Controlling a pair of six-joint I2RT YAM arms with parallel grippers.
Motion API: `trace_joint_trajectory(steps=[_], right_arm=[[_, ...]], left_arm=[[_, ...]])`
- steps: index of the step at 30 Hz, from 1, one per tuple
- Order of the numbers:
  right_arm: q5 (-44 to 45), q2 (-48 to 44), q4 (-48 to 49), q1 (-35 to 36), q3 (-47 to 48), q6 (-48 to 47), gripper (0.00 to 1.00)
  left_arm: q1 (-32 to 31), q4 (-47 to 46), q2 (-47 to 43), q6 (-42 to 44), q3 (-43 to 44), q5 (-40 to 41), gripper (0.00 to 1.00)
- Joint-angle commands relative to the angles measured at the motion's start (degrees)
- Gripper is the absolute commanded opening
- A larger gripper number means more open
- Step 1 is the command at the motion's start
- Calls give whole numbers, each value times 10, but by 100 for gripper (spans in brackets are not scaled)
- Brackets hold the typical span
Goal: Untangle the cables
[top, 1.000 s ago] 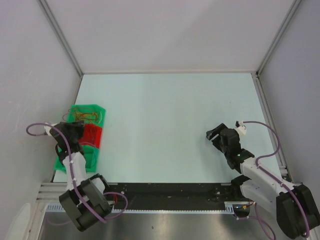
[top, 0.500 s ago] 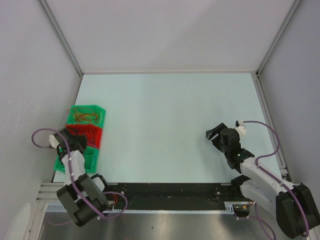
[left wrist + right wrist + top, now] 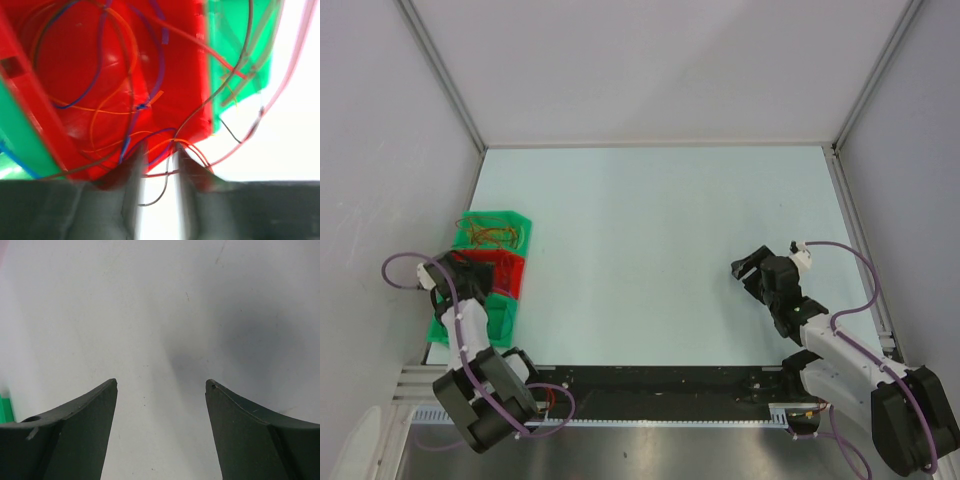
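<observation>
Presently, findings as follows:
Left end effector: fingers a narrow gap apart, over near edge of red tray; a few thin wires cross betw. the tips. Gripped or merely passing – cannot tell; view blurred.
Right end effector: released, jaws wide, nothing betw. them; over bare tabletop, right side, well apart from trays.
Cables: thin curly strands, red, blue, purple, orange-yellow, looped in a tangle over red tray; some trail past its edge onto green tray and pale tabletop.
Top view: second tangle, orange-brown, in far green tray section at left tabletop edge.
Markings: no brand, label or writing legible in any view.
Mauve arm cable: runs along right arm.
</observation>
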State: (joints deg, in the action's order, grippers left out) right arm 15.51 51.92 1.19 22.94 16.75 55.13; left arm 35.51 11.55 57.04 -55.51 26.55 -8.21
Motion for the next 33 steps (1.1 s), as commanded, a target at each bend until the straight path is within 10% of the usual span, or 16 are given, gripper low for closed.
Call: trace_joint_trajectory(steps=[1, 6, 18, 33], right_arm=[[0, 1, 17, -4, 21, -11, 75], [-3, 0, 17, -5, 21, -12, 75], [-11, -1, 21, -6, 20, -15, 75], [-14, -16, 30, -6, 9, -18, 75]], left_arm=[[4, -25, -59, 18, 22, -30, 51], [4, 36, -110, 31, 59, 0, 75], [-26, 110, -165, 65, 169, -1, 87], [-308, 67, -112, 169, 261, 118, 100]])
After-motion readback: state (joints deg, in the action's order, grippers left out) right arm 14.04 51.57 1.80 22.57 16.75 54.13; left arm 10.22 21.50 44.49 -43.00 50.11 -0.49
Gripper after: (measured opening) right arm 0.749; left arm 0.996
